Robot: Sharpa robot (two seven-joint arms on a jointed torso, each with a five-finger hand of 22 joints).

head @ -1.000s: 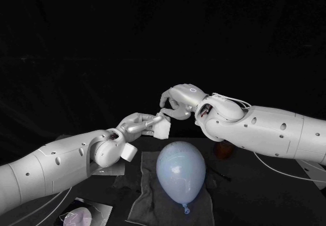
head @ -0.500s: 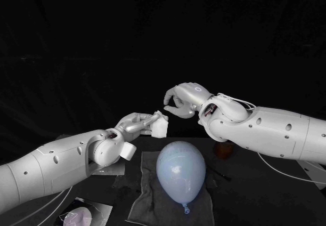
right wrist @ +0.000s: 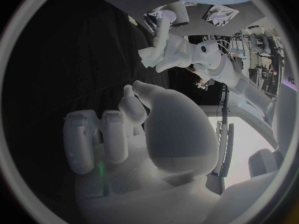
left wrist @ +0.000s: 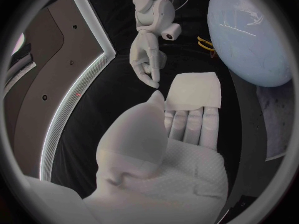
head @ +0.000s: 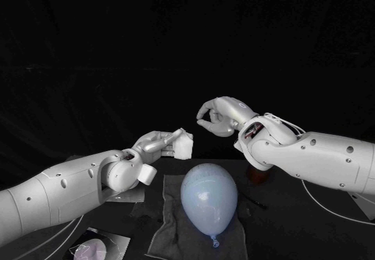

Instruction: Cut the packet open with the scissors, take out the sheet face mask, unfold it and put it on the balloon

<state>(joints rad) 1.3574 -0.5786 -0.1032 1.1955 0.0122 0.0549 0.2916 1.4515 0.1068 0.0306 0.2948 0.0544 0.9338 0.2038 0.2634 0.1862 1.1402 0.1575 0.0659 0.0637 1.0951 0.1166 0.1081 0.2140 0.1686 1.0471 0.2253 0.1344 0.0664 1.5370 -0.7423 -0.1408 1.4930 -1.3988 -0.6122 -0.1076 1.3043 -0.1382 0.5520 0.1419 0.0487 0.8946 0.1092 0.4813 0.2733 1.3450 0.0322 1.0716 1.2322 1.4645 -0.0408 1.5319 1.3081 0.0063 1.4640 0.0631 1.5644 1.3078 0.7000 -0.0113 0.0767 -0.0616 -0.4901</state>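
- One sheet face mask, white and folded to a small square, is pinched by the left hand in the air, beyond one pale balloon.
- The right hand, near the mask but apart from it, is curled on nothing.

robot test lab, black cloth backdrop, black table, light strip on curved wall panel
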